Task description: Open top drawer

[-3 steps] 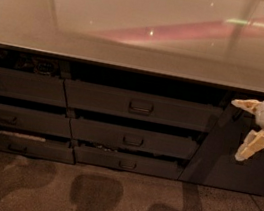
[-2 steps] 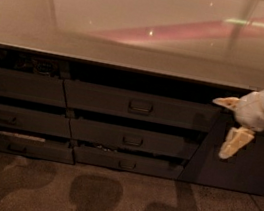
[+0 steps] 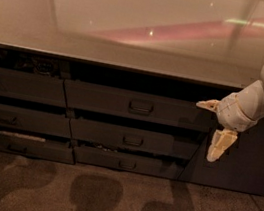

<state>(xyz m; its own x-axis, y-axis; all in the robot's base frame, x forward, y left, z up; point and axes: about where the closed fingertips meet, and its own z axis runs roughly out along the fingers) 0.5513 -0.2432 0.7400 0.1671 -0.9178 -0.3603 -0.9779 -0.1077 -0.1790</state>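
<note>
Hand (image 3: 205,131) at right, fingers (image 3: 220,145) spread

gripper (image 3: 213,126) off at the right end of the top drawer (image 3: 102,100), fingers spread apart | its loop handle (image 3: 140,107) sits well left, untouched | glossy countertop (image 3: 131,51) above

A glossy pale counter (image 3: 131,51) reflects pink streaks of light; a dark cabinet panel (image 3: 257,160) stands right, beside the spread claw (image 3: 214,126); shadows cross the speckled floor (image 3: 21,184)
</note>
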